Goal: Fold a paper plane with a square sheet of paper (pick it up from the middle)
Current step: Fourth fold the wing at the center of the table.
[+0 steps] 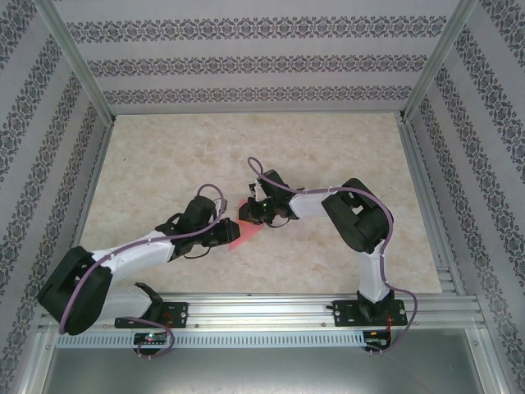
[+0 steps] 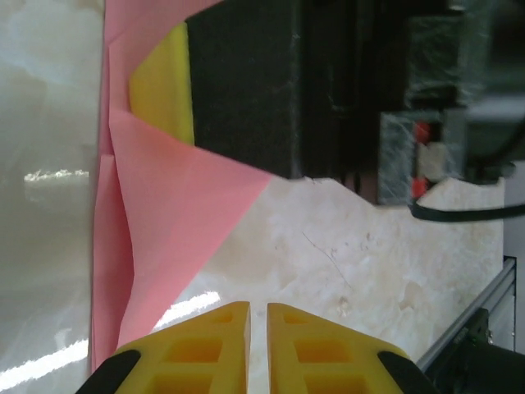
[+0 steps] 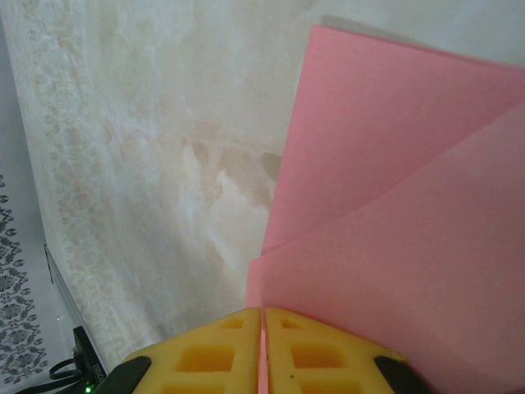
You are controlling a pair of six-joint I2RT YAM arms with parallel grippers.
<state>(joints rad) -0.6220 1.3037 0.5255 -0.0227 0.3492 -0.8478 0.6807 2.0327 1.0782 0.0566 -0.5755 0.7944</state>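
Note:
The square sheet of paper is pink, folded into overlapping layers, and sits mid-table between the two grippers. My right gripper is shut on an edge of the sheet, and pink shows in the slit between its yellow fingers. From above, the right gripper is at the sheet's far side. My left gripper is slightly open with nothing in it, just right of the sheet's pointed flap, with bare table under its tips. From above, the left gripper is at the sheet's left edge. One yellow finger of the right gripper presses the sheet's upper part.
The marble-patterned table has patterned walls on three sides and metal frame posts at the corners. An aluminium rail carrying both arm bases runs along the near edge. A side rail lines the right edge.

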